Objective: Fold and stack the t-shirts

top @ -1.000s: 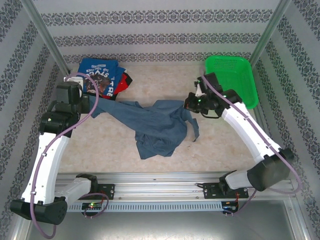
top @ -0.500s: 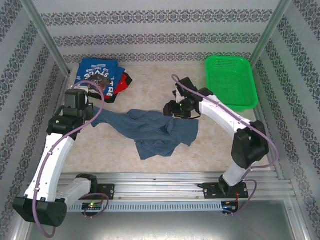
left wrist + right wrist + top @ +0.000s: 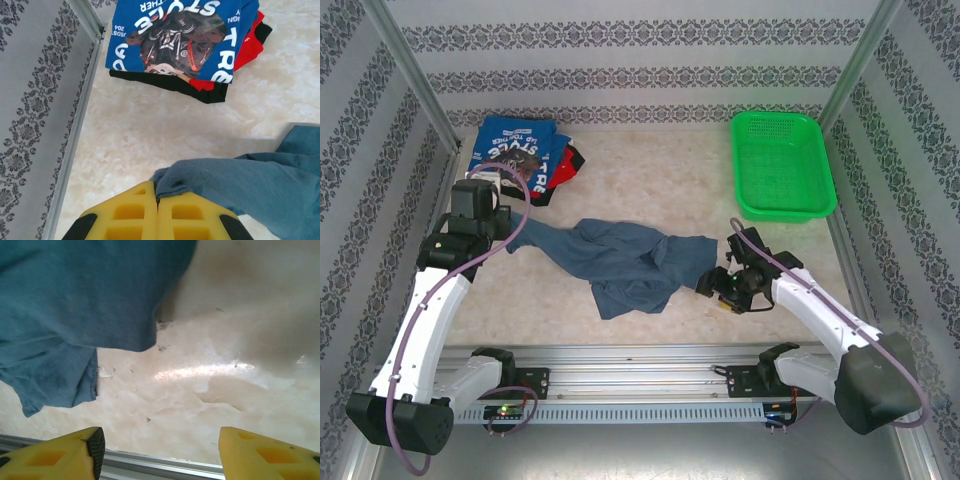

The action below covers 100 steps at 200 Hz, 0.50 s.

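**One shirt left to fold**

Near right: right jaws spread apart, gripping nothing, low over the pale marbled counter (image 3: 660, 170), just beside the near right edge of the crumpled plain slate-blue cloth t-shirt (image 3: 620, 260). Middle of the counter: that shirt bunched and twisted, not laid flat, one end stretched out leftward. Left side: left jaws clenched on that stretched end, a fold of blue cloth pinched between the yellow pads (image 3: 125, 217). Far left corner: neat stack of folded t-shirts (image 3: 520, 155), bright blue with dark graphic and white lettering on top, red and black edges peeking out beneath. Far right: green plastic mesh basket (image 3: 780, 170), well apart from the cloth. Judged well along: stack built, apparently just the slate-blue shirt outstanding. Left to do: spread flat, fold, set atop the stack
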Each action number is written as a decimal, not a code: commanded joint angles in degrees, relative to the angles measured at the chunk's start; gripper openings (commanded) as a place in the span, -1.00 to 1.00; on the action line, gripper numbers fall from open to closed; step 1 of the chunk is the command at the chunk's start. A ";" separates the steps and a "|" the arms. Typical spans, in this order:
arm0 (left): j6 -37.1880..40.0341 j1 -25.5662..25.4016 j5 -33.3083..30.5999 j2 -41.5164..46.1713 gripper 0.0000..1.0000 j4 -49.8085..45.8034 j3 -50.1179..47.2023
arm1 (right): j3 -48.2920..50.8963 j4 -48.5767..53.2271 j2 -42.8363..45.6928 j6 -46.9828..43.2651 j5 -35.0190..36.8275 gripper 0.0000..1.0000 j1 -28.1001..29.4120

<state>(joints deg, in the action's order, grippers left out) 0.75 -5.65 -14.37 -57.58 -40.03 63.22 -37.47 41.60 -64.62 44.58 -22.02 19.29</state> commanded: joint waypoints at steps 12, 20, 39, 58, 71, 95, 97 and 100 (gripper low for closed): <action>-0.75 -1.08 0.64 0.18 -1.00 3.45 0.32 | 1.75 -6.98 -3.37 3.14 -3.60 0.19 0.57; -0.68 -1.04 0.65 0.26 -1.00 3.39 0.27 | 3.21 -9.34 -3.49 4.59 -4.10 0.18 0.57; -0.75 -1.08 0.59 0.64 -1.00 3.23 -0.11 | 5.12 -14.03 -3.15 7.83 -4.47 0.16 -0.07; -0.82 -1.07 0.79 1.00 -1.00 3.25 -0.60 | 6.03 -17.84 -3.55 10.27 -4.61 0.13 -0.63; -0.84 -1.12 1.01 1.08 -1.00 3.29 -0.73 | 5.77 -18.68 -4.62 10.46 -4.53 0.11 -0.79; -0.84 -1.20 1.01 1.50 -1.00 3.24 -0.91 | 6.07 -20.21 -6.27 10.60 -3.86 0.07 -1.50; -0.84 -1.20 1.01 1.51 -1.00 3.19 -0.91 | 6.11 -20.41 -6.43 10.68 -3.90 0.06 -1.64; -0.92 -1.21 1.01 1.47 -1.00 3.20 -0.95 | 6.20 -20.76 -6.66 10.80 -4.03 0.05 -1.86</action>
<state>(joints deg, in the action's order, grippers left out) 0.75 -6.04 -13.69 -57.43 -38.92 63.13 -31.94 24.93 -69.89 53.28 -25.67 18.70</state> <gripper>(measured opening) 0.050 0.539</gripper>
